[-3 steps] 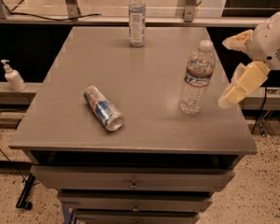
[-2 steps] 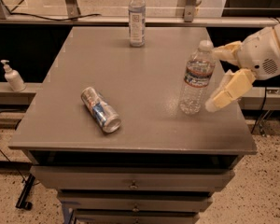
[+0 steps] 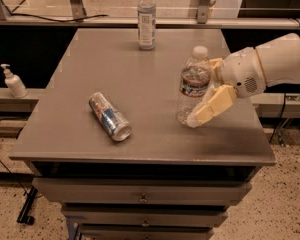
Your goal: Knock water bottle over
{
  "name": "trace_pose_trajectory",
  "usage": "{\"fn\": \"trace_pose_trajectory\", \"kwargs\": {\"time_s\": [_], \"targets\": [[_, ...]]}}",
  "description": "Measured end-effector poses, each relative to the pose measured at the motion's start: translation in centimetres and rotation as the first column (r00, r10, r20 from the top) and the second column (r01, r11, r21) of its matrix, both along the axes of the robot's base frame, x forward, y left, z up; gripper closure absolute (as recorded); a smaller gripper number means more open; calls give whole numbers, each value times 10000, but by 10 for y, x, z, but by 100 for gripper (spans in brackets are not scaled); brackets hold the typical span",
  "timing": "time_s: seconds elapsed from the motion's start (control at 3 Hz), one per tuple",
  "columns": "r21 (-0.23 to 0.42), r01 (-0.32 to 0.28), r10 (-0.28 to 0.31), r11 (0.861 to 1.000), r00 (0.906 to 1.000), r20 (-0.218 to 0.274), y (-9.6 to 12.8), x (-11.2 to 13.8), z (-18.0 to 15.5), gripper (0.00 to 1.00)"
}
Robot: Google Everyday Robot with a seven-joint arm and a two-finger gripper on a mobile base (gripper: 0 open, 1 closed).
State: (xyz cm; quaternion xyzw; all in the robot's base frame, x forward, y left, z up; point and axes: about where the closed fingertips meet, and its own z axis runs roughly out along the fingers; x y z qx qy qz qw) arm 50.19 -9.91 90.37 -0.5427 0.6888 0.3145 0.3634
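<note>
The water bottle, clear ribbed plastic with a white cap and a red, white and blue label band, stands upright on the right part of the grey table. My gripper reaches in from the right and is open. Its near cream finger lies against the bottle's lower right side, its tip by the base. The far finger shows just behind the bottle's shoulder. The bottle sits partly between the two fingers.
A silver-and-blue drink can lies on its side left of centre. A slim smooth bottle stands at the table's far edge. A white pump dispenser stands on a ledge to the left. Drawers sit below the tabletop.
My gripper has moved left from beyond the table's right edge up to the water bottle, and its fingers now bracket it. The bottle still stands upright.
</note>
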Motion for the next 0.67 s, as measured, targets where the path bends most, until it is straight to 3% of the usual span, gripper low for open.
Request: {"fn": "trace_pose_trajectory", "kwargs": {"time_s": [0.67], "targets": [[952,-487,437,9943,9976,540,58,22,13,0]]}}
